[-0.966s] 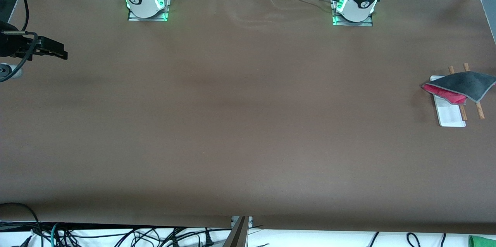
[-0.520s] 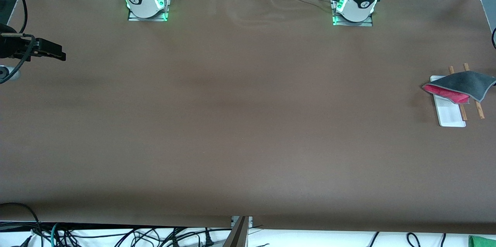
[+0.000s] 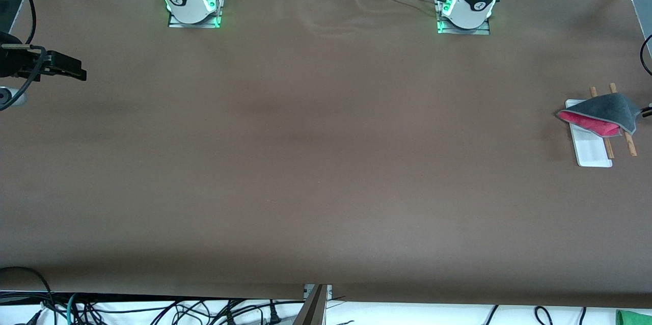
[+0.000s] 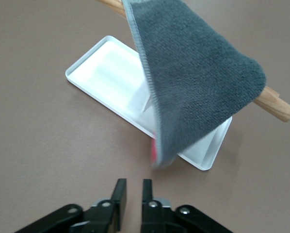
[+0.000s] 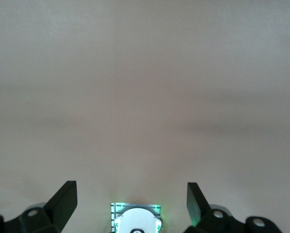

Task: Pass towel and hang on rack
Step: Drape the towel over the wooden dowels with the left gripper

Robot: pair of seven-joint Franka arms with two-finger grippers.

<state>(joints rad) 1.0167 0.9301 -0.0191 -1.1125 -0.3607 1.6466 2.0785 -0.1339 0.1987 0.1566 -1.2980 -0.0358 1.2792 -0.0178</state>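
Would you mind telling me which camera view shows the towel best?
The left wrist view: the towel fills it, draped over a rod. The front view shows it small at the picture's edge; the right wrist view shows none.

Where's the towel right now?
The towel hangs draped over the rack at the left arm's end of the table, with the left gripper close beside it.

A wide table covered in plain brown sheeting point(image 3: 316, 162) is being occupied, toward the left arm's end, by a small rack with a flat white rectangular base point(image 3: 591, 149).
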